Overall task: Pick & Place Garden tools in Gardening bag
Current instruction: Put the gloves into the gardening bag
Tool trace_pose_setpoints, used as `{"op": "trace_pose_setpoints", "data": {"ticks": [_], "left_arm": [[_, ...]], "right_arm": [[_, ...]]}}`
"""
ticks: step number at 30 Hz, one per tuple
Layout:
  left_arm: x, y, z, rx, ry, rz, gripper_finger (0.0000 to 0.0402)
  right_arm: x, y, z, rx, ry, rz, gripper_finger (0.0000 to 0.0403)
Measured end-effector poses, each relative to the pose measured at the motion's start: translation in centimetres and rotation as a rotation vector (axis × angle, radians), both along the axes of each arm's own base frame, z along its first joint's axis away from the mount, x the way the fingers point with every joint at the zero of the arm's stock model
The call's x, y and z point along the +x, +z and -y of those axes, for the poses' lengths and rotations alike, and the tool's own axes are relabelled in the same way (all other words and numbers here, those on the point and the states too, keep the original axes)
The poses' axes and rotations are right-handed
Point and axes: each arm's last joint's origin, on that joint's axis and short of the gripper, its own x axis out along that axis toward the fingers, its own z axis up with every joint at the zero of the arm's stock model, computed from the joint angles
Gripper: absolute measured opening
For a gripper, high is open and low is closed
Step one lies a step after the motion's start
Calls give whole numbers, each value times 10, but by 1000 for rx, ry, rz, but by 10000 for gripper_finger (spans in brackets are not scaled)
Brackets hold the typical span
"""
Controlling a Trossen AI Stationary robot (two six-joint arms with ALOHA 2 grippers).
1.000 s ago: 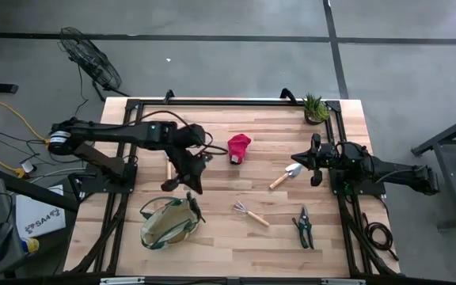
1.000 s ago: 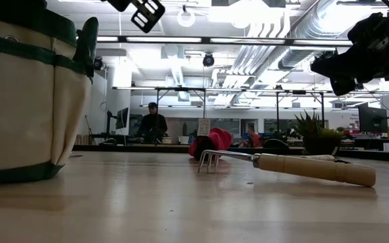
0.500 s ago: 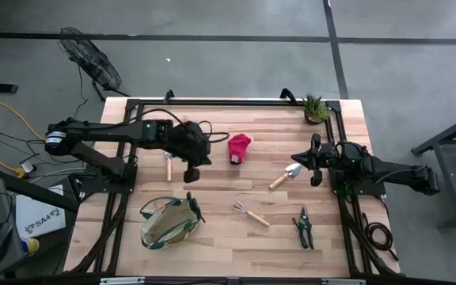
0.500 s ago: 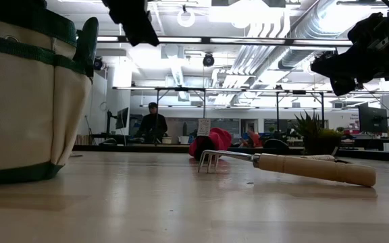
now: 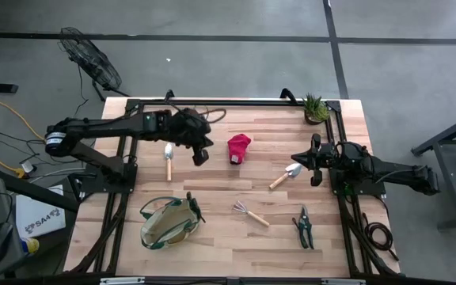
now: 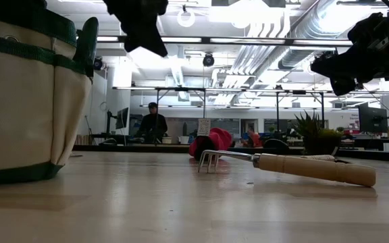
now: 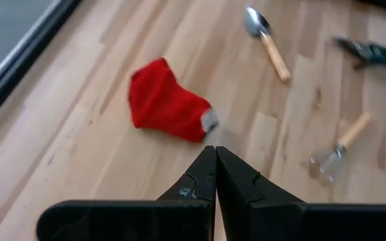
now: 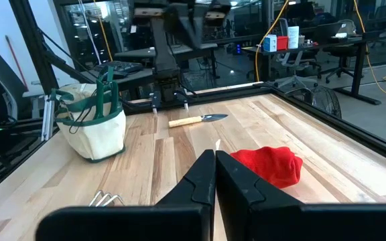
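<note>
A: Start at the left. What lies near the desk (image 5: 236,237) edge?

B: The bag (image 5: 167,224) stands near the front left, upright, mouth open. Behind it a trowel (image 5: 168,161) lies flat, well clear of the rim. The left pincer (image 5: 199,153) hangs above the boards just right of that trowel, clenched and empty.

A: And the middle?

B: The red cloth (image 5: 238,147) lies right of the left pincer, with bare wood between them. Nearer the front, the rake (image 5: 250,213) lies by itself between the bag and the pruner (image 5: 303,226).

A: The right side?

B: A second trowel (image 5: 285,176) lies just left of the right pincer (image 5: 316,179), which is clenched on nothing, close to the right frame rail. The plant (image 5: 316,108) sits in the back right corner. The widest bare wood is the front strip and the back left.

A: What do the other views add?

B: The left wrist view shows its two fingers (image 7: 200,184) pressed together, pointing at the cloth (image 7: 165,102), with the trowel (image 7: 266,41) and rake (image 7: 337,146) beyond. The right wrist view shows the cloth (image 8: 268,165) just past its closed tips and the bag (image 8: 92,122) across the desk. The low view shows the rake (image 6: 289,165) lying flat, prongs toward the bag (image 6: 32,94), and a person (image 6: 152,125) far off in the room.
</note>
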Motion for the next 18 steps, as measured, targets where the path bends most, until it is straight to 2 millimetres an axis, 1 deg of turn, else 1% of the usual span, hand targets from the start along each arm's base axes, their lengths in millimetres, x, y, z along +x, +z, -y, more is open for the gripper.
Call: {"op": "trace_pose_setpoints", "data": {"ticks": [2,6,8,13,18], "left_arm": [[1,-1,-6,-13,33,3,0],[8,-12,-15,-29,53,-31,0],[17,-17,-16,-28,51,-22,0],[37,-38,-21,-34,50,-41,0],[52,-57,-24,-41,54,-71,0]], "right_arm": [[0,0,0,0,0,0,3],[0,0,0,0,0,0,3],[0,0,0,0,0,1,3],[0,0,0,0,0,0,3],[0,0,0,0,0,-1,3]]}}
